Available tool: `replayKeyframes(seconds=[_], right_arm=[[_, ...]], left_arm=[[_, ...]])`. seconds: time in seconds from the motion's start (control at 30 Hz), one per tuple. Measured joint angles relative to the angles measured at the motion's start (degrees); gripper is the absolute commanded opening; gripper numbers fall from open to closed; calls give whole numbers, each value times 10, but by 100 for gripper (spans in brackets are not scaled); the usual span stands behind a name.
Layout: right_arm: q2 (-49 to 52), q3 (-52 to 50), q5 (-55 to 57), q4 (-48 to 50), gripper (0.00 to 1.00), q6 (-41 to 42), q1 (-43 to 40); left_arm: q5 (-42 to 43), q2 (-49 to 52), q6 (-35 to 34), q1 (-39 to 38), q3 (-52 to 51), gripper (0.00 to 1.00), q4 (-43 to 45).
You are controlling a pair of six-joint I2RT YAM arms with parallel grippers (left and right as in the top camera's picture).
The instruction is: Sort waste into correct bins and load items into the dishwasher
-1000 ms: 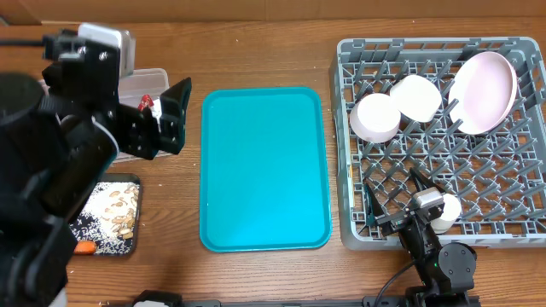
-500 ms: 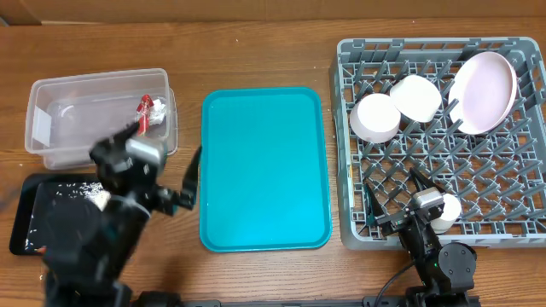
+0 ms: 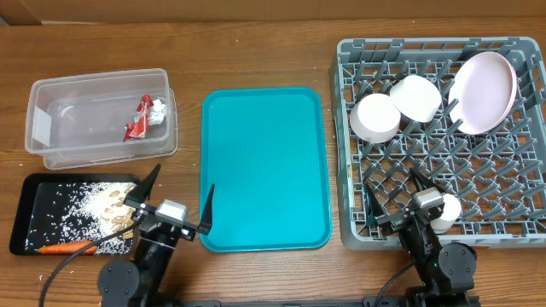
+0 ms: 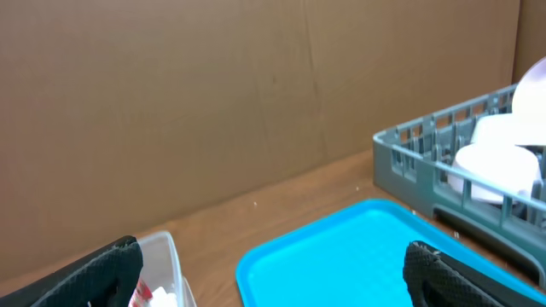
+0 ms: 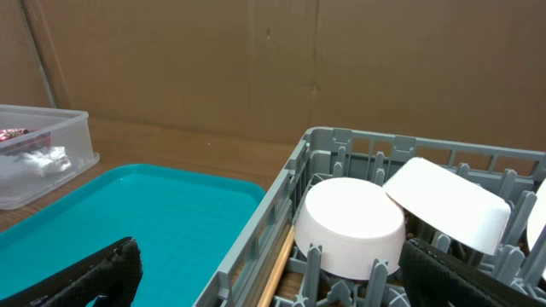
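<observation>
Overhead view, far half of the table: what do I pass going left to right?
Clear plastic tub holding the red-and-white wrapper → teal serving tray → grey dish rack.

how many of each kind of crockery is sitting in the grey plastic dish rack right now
Round white bowls: 2
Large round white-pink plate: 1
Small white cup: 1
Total: 4 pieces in the grey plastic dish rack
</observation>
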Motion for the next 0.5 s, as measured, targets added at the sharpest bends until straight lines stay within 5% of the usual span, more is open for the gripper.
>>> replayKeyframes(seconds=[0.5], right_arm=[[0, 0, 0, 0, 100, 0, 0]], left_arm=[[28, -40, 0, 10, -128, 100, 23]])
